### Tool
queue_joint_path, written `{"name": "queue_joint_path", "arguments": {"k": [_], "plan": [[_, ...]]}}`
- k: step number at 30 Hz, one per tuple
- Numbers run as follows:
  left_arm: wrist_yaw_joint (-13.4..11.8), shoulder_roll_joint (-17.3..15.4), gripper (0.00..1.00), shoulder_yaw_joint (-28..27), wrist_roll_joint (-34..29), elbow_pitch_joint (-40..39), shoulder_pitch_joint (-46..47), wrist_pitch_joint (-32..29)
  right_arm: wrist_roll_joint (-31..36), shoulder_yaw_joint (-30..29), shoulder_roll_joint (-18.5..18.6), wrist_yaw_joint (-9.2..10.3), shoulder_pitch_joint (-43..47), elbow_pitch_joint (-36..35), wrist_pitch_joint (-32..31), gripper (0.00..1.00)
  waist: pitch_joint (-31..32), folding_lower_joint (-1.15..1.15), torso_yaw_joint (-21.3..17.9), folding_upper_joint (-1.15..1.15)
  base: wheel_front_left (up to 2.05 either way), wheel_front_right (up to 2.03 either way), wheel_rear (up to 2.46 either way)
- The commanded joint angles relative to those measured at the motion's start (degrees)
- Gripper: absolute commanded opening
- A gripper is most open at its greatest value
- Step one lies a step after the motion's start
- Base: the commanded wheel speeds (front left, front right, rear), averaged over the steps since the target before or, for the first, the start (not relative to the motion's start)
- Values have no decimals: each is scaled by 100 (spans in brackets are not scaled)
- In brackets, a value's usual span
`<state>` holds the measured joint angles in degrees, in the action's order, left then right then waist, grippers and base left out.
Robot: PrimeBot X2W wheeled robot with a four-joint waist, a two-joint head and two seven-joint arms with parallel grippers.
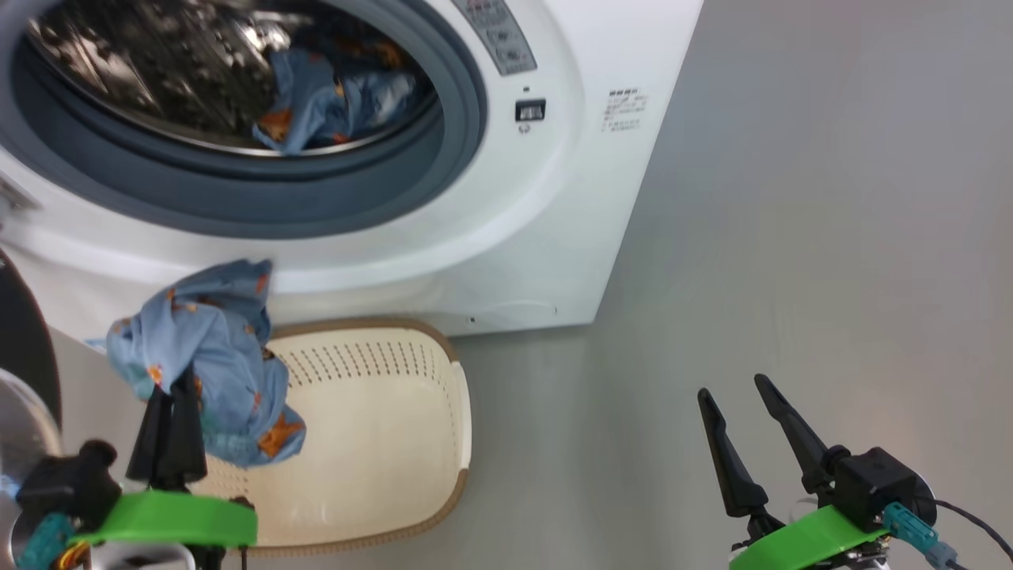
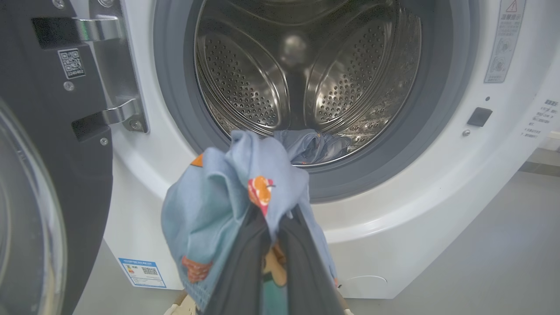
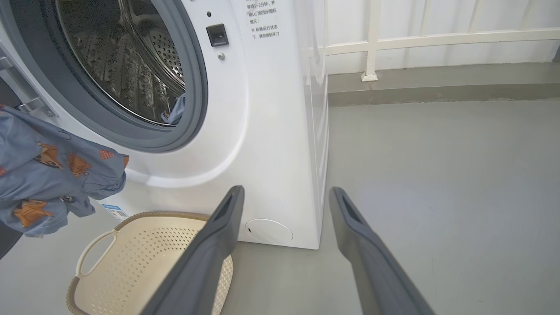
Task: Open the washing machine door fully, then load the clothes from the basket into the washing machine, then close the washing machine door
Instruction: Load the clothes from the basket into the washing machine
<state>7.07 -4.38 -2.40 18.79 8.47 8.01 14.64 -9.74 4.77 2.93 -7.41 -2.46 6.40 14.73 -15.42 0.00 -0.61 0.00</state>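
- Your left gripper (image 1: 176, 392), fingers clamped on a blue garment (image 1: 206, 340), hangs at eight o'clock by the basket (image 1: 463, 412).
- Your right gripper (image 1: 732, 388), at four o'clock, has its fingers spread and empty.
- A second garment (image 1: 324, 103) lies inside the washing machine (image 1: 554, 198), at eleven o'clock.

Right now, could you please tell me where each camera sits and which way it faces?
Head: high, looking down at the washing machine and basket; left gripper shut on a blue garment, right gripper open.
Left wrist: along its shut fingers, straight into the drum; open door at left.
Right wrist: low, between its open fingers, toward machine corner and floor.
Shared: all three show drum and garment; head and right wrist share the basket.
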Motion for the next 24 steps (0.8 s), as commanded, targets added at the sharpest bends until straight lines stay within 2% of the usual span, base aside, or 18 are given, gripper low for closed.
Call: {"name": "queue_joint_path", "arguments": {"k": [1,12,24], "plan": [[19,-66,0,-239,-128,-283,-115,36,19,125,-5,-8,77,-126,27,100,406,0,62,0,0,0,0],[27,118,0,-380,-523,-894,-1007,36,48,50,-5,-8,445,-206,27,100,1149,0,62,0,0,0,0],[-61,148,0,-365,-550,-1125,-1497,36,40,18,-5,-8,672,-237,27,100,1487,0,120,0,0,0,0]]}}
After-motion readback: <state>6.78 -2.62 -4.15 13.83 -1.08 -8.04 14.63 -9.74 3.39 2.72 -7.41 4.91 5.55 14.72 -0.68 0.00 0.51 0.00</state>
